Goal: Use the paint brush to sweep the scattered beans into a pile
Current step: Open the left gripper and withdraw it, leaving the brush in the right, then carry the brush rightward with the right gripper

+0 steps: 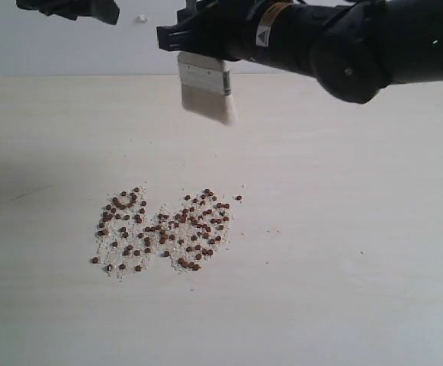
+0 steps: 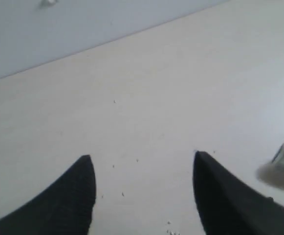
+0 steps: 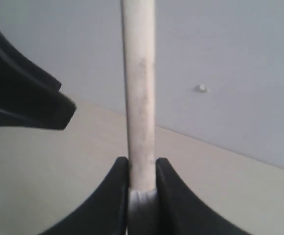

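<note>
The beans (image 1: 164,229) lie scattered on the pale surface (image 1: 343,252), in the middle part of the exterior view. They make two loose groups that touch each other, one to the left and one to the right, mixed with pale crumbs (image 1: 177,263). A single bean (image 1: 239,198) sits a little apart at the upper right edge of the patch. I see no tight pile; the beans are spread out flat.

The brush (image 1: 204,91) hangs in the air above the surface, behind the beans and well apart from them. Its white bristles (image 1: 208,105) point down and slant a little, and the silver band (image 1: 202,76) is above them. It does not touch the surface or any bean.

My right tool (image 3: 142,171) holds the brush. In the right wrist view the two black fingers (image 3: 113,196) press on both sides of the pale handle (image 3: 139,98), which runs straight out between them.

My left tool (image 2: 142,188) stands wide and holds nothing. In its own view only the bare surface and a few small specks (image 2: 171,231) show between the fingers (image 2: 76,196), and a blurred piece of the brush appears at one edge. In the exterior view this tool (image 1: 69,8) is high at the upper left, mostly cut by the frame.
</note>
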`<action>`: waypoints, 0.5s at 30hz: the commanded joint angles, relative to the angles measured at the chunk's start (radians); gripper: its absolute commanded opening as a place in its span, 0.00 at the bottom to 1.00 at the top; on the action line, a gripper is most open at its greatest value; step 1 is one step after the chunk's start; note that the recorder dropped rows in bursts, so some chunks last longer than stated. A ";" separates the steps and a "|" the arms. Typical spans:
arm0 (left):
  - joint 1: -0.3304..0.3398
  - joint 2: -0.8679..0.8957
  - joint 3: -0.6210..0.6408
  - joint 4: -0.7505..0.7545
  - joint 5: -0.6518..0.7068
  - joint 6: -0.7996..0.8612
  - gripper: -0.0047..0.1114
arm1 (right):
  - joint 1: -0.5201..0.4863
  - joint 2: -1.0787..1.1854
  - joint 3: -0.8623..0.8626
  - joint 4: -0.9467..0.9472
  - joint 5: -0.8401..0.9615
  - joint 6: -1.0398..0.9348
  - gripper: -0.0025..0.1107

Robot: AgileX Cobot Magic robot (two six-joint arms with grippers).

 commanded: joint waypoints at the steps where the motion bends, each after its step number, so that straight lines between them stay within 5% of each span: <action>1: 0.001 -0.077 0.119 -0.049 -0.074 0.009 0.36 | -0.029 -0.120 -0.003 -0.021 0.164 -0.040 0.02; 7: 0.001 -0.218 0.358 -0.097 -0.242 0.009 0.04 | -0.043 -0.328 0.098 -0.038 0.177 -0.138 0.02; 15: 0.001 -0.456 0.723 -0.132 -0.556 0.003 0.04 | -0.043 -0.533 0.214 -0.029 0.225 -0.232 0.02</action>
